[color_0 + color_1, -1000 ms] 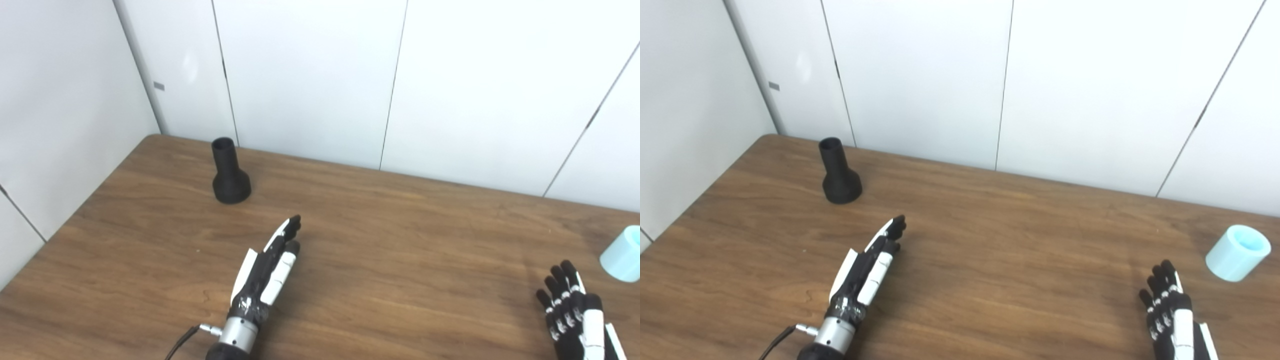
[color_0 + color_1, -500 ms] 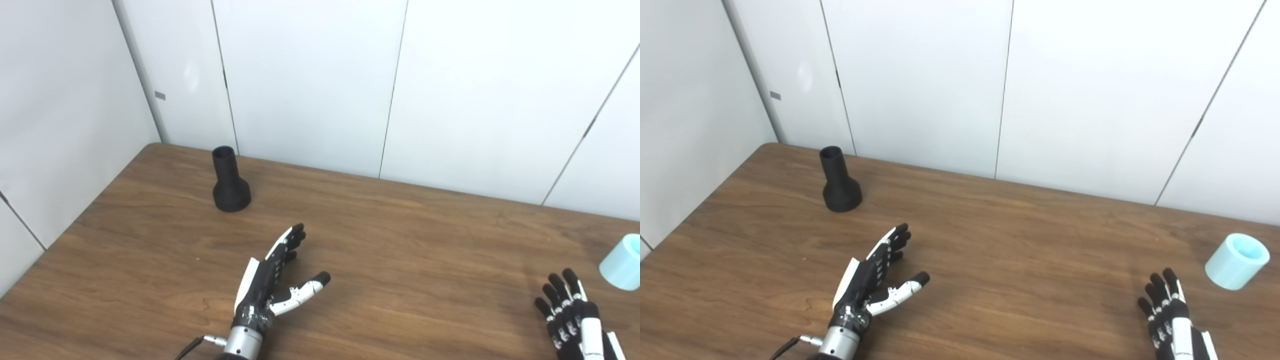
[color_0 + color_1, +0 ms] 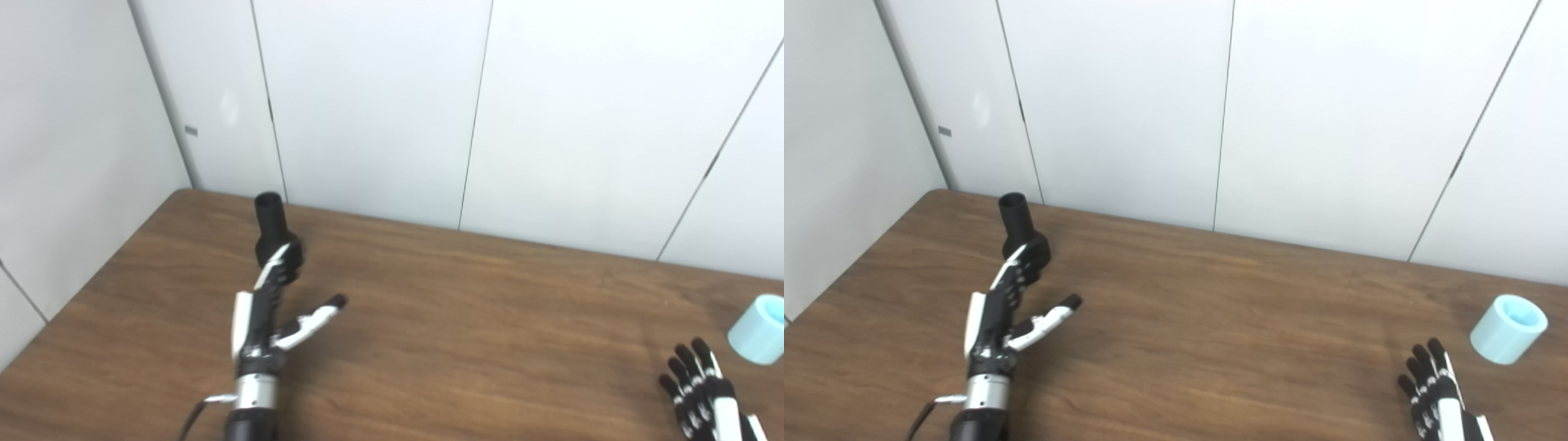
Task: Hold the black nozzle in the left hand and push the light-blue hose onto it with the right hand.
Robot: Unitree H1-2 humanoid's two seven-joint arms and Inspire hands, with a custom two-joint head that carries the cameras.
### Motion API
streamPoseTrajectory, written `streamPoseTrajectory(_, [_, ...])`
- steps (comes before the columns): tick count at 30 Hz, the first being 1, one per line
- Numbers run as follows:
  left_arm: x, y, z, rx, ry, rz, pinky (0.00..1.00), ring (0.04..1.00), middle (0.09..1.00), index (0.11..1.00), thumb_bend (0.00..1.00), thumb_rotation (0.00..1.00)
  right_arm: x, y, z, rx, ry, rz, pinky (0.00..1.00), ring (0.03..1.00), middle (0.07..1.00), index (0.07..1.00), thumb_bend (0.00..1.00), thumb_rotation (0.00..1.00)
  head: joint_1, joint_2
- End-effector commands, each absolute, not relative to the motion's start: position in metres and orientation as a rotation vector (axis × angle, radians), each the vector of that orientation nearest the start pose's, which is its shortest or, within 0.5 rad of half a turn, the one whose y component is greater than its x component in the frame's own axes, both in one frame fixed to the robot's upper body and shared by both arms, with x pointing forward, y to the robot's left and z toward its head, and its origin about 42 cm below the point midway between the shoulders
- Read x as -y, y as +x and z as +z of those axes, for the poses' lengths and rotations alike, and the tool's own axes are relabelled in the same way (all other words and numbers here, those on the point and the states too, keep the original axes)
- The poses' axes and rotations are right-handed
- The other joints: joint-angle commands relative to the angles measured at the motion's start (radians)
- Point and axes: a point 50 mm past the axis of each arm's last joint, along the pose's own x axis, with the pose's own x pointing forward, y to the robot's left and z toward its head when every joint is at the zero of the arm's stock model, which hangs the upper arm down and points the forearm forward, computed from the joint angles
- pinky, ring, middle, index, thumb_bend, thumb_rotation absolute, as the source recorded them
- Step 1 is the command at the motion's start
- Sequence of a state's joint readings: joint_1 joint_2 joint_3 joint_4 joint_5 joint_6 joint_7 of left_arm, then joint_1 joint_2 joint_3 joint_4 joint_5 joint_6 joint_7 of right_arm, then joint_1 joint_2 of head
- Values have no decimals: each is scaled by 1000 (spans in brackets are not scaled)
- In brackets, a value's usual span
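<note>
The black nozzle [image 3: 1020,229] stands upright, narrow end up, near the table's far left corner. My left hand [image 3: 1007,312] is open, thumb spread to the right, its fingertips reaching up to the nozzle's flared base and overlapping it in both views; contact cannot be told. The light-blue hose piece [image 3: 1508,329], a short cylinder, sits at the far right of the table, tilted. My right hand [image 3: 1436,395] is open near the bottom right corner, fingers pointing up, a short way below and left of the hose.
The wooden table [image 3: 1225,318] is bounded by white wall panels [image 3: 1225,110] at the back and on the left. A cable [image 3: 923,411] leaves the left wrist at the bottom edge.
My left hand has opened its thumb and swung left and forward, up to the nozzle's base. The camera has tilted, shifting the whole picture down. The right hand has barely moved.
</note>
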State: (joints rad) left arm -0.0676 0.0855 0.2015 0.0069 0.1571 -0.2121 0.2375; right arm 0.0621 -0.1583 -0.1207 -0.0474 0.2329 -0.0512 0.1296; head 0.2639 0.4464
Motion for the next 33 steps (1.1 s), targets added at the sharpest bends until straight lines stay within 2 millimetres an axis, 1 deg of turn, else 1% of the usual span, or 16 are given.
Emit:
streamPoseTrajectory(1, [-306, 304, 146, 337, 246, 421, 807, 822, 844, 868, 840, 213, 301, 238, 71, -71, 68, -25, 956, 975, 982, 998, 688, 922, 0, 0])
streamPoseTrajectory(4, [-326, 311, 161, 358, 249, 486, 783, 806, 834, 862, 836, 184, 300, 238, 71, -65, 72, -29, 948, 971, 977, 996, 658, 925, -6, 2])
streamPoseTrajectory(6, [-344, 315, 168, 374, 277, 534, 786, 802, 832, 866, 847, 211, 300, 239, 70, -65, 65, -30, 945, 966, 973, 993, 674, 917, -9, 1])
streamPoseTrajectory(9, [-365, 319, 178, 370, 301, 592, 787, 811, 835, 868, 853, 231, 299, 241, 69, -63, 55, -32, 939, 958, 969, 988, 684, 925, -13, -3])
streamPoseTrajectory(12, [-376, 321, 183, 345, 319, 608, 807, 849, 869, 880, 852, 256, 298, 242, 70, -59, 59, -30, 933, 957, 966, 986, 677, 936, -12, -3])
streamPoseTrajectory(14, [-382, 322, 186, 334, 326, 607, 828, 889, 918, 906, 865, 262, 299, 242, 70, -59, 53, -26, 924, 955, 962, 985, 685, 939, -10, -2])
streamPoseTrajectory(15, [-385, 324, 186, 327, 330, 606, 834, 900, 938, 921, 877, 270, 299, 243, 71, -59, 50, -25, 918, 952, 957, 983, 690, 946, -10, -1])
streamPoseTrajectory(17, [-389, 331, 188, 296, 352, 583, 857, 914, 944, 943, 899, 277, 299, 243, 71, -58, 48, -21, 924, 954, 957, 985, 689, 953, -8, 2])
streamPoseTrajectory(19, [-392, 341, 189, 260, 378, 542, 922, 937, 955, 969, 872, 243, 299, 244, 70, -56, 48, -18, 919, 949, 955, 984, 692, 953, -9, 4])
streamPoseTrajectory(21, [-394, 352, 191, 216, 434, 492, 980, 951, 962, 984, 887, 284, 299, 244, 70, -57, 49, -16, 923, 954, 955, 985, 688, 955, -10, 4])
streamPoseTrajectory(23, [-395, 363, 193, 174, 487, 457, 973, 956, 971, 995, 937, 336, 298, 245, 70, -59, 55, -13, 931, 959, 951, 981, 678, 955, -11, 4])
streamPoseTrajectory(25, [-395, 372, 196, 138, 526, 442, 961, 974, 975, 976, 982, 371, 298, 245, 70, -57, 56, -10, 954, 969, 958, 985, 670, 962, -12, 5])
streamPoseTrajectory(28, [-396, 384, 202, 95, 563, 417, 983, 996, 992, 981, 1000, 401, 297, 245, 70, -60, 55, -13, 963, 971, 958, 983, 677, 968, -13, 7])
streamPoseTrajectory(30, [-396, 391, 205, 69, 589, 407, 995, 999, 998, 978, 1000, 398, 297, 246, 69, -58, 55, -14, 963, 967, 950, 978, 678, 966, -14, 7])
streamPoseTrajectory(33, [-395, 400, 209, 12, 663, 410, 983, 1000, 993, 968, 1000, 427, 296, 246, 68, -60, 51, -17, 954, 967, 946, 975, 670, 968, -16, 8])
